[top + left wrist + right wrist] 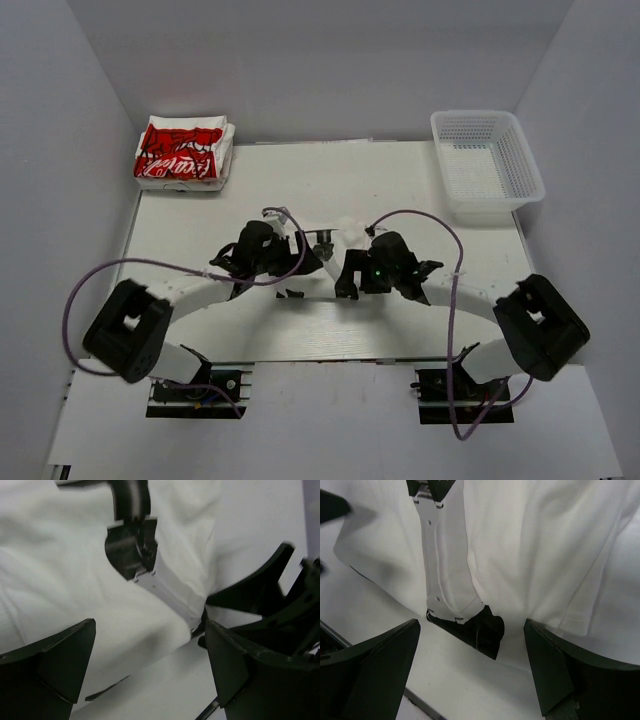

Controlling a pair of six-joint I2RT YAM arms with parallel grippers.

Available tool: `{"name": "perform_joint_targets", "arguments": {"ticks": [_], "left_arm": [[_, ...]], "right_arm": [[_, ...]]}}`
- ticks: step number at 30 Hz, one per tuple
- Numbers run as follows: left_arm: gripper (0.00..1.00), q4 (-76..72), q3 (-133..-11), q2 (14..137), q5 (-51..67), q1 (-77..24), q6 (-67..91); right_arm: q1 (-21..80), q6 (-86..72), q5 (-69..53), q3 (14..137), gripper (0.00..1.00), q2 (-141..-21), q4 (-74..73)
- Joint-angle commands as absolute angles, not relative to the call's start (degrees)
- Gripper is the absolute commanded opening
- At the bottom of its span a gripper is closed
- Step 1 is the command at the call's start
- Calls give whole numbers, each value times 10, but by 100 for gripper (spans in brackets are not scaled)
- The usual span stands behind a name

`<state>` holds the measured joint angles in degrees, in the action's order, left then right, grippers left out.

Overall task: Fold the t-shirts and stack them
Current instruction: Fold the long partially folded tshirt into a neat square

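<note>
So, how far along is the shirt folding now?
Done: shirts with red print lie folded and stacked at the far left corner. In hand: left arm and right arm hang over a white shirt with a black and grey print, jaws open, gripping nothing. Left: fold it and add it to the stack.

My left gripper [150,630] and right gripper [471,625] each carry two matte black, wedge-shaped fingers [55,670]. Behind the jaws, black wrist housings [258,248] join white arm links [198,290]. The right wrist housing shows a small green light [378,268]. A purple cable [100,275] runs rearward from each wrist to black shoulder blocks [128,330] on metal base plates [195,385].
</note>
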<state>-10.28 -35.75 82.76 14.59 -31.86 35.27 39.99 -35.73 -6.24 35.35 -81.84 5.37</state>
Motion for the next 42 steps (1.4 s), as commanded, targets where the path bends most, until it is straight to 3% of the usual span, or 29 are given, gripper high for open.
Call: {"name": "perform_joint_targets", "arguments": {"ticks": [1,6,12,17,24,29,31,32,34,35,38,39,42], "left_arm": [[100,23,-380,703,45,-325,369],[100,98,-423,652,-71,-325,376],[100,192,-546,800,-158,-305,386],[100,170,-588,904,-135,-285,386],[75,145,-614,973,-116,-262,386],[59,124,-631,1006,-92,-256,386],[51,119,-631,1012,-81,-256,379],[43,112,-631,1012,-75,-256,379],[32,103,-631,1018,-64,-251,374],[21,96,-631,1018,-57,-250,374],[0,91,-631,1018,-43,-250,367],[0,91,-631,1018,-38,-250,360],[0,71,-614,984,-23,-250,353]], "right_arm": [[432,-384,30,383,90,-736,-98],[439,-366,117,463,90,-697,-136],[434,-352,259,547,90,-777,-162],[413,-345,301,602,90,-851,-163],[368,-324,251,635,88,-926,-144],[352,-306,182,656,78,-982,-109],[350,-302,164,670,73,-998,-99],[345,-299,162,672,70,-1003,-93],[344,-294,142,685,60,-1017,-93],[344,-294,139,686,48,-1020,-86],[342,-295,140,679,12,-1018,-72],[342,-297,141,678,0,-1012,-71],[342,-292,142,668,0,-987,-75]]}}
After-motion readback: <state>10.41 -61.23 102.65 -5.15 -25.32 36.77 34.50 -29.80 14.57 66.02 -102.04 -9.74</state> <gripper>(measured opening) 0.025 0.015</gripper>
